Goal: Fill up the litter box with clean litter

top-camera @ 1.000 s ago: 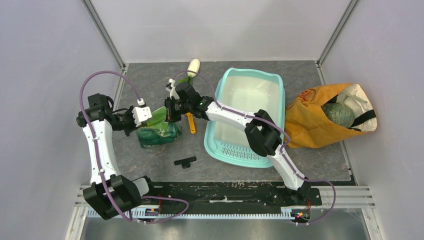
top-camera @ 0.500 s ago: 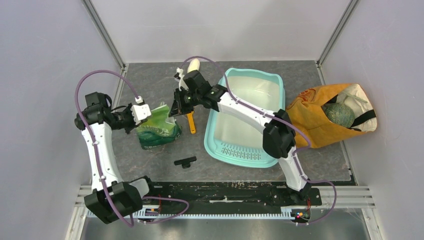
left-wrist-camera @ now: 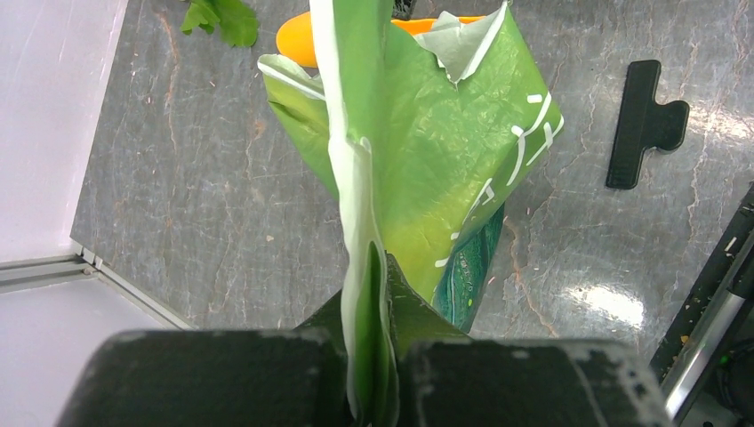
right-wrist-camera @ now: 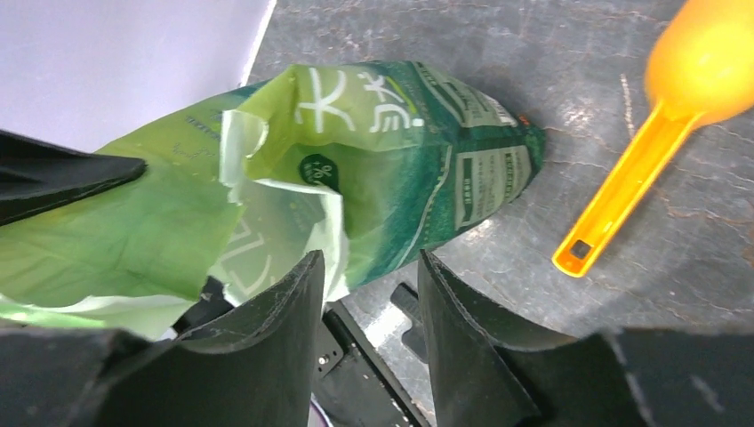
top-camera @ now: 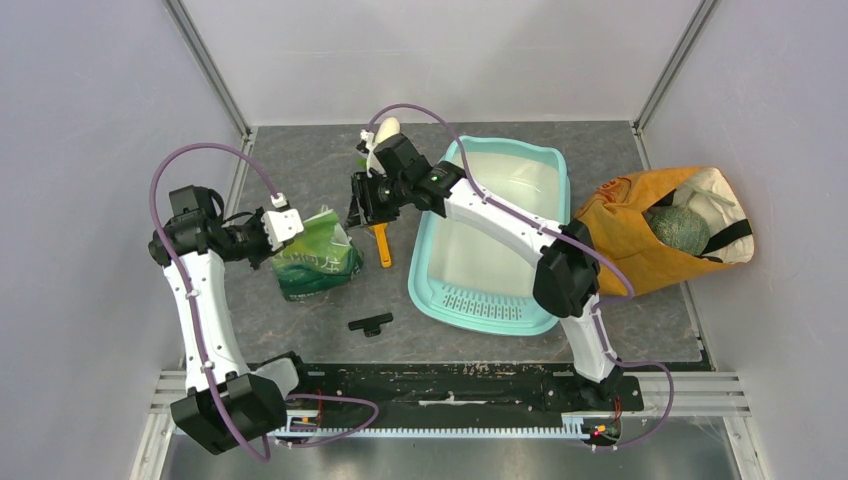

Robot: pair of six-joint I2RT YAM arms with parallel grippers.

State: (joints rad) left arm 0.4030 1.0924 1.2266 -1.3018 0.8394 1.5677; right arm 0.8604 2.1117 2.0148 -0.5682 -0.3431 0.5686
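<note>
2 end effectors: left (left-wrist-camera: 372,384) tight on green pouch's (top-camera: 318,258) top edge, right (right-wrist-camera: 364,331) spread, empty, near it; litter box (top-camera: 487,302) nearby.

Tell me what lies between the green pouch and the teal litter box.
In the top view, an orange scoop lies on that stretch between the green pouch and the litter box, partly under the right gripper.

Your left gripper (left-wrist-camera: 369,374) is clamped on the green pouch (left-wrist-camera: 427,169), a folded edge pinched between its fingers. Orange scoop (left-wrist-camera: 298,40) sits behind the pouch. Black clip (left-wrist-camera: 645,120) lies apart at right on the grey table (left-wrist-camera: 178,196), green leaf (left-wrist-camera: 218,16) top-left.
</note>
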